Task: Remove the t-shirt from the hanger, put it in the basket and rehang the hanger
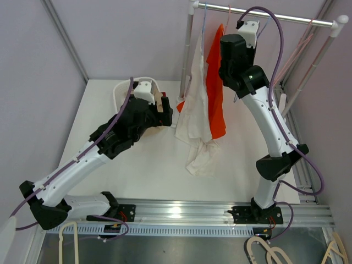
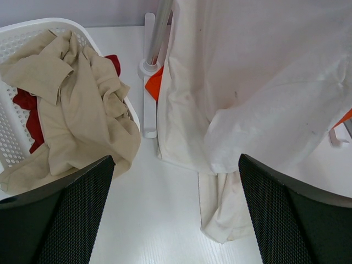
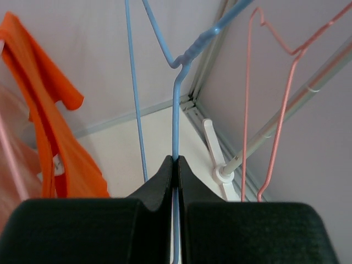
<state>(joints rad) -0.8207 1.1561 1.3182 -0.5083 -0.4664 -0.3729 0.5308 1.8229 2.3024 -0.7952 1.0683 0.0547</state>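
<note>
A white t-shirt (image 1: 195,113) hangs from the rack near its left post, and its lower end rests crumpled on the table. It fills the upper right of the left wrist view (image 2: 258,82). My left gripper (image 2: 176,165) is open and empty, high over the table, just left of the shirt (image 1: 165,110). My right gripper (image 3: 176,160) is up at the rail, shut on the thin wire of a blue hanger (image 3: 177,104). The right wrist (image 1: 237,49) hides its fingers in the top view. No white cloth shows on the hanger in the right wrist view.
An orange t-shirt (image 1: 217,93) hangs behind the white one. An empty pink hanger (image 3: 275,110) hangs to the right on the rail (image 1: 275,16). A white basket (image 2: 16,137) holding beige and red garments stands to the left. The rack post foot (image 2: 147,69) is on the table.
</note>
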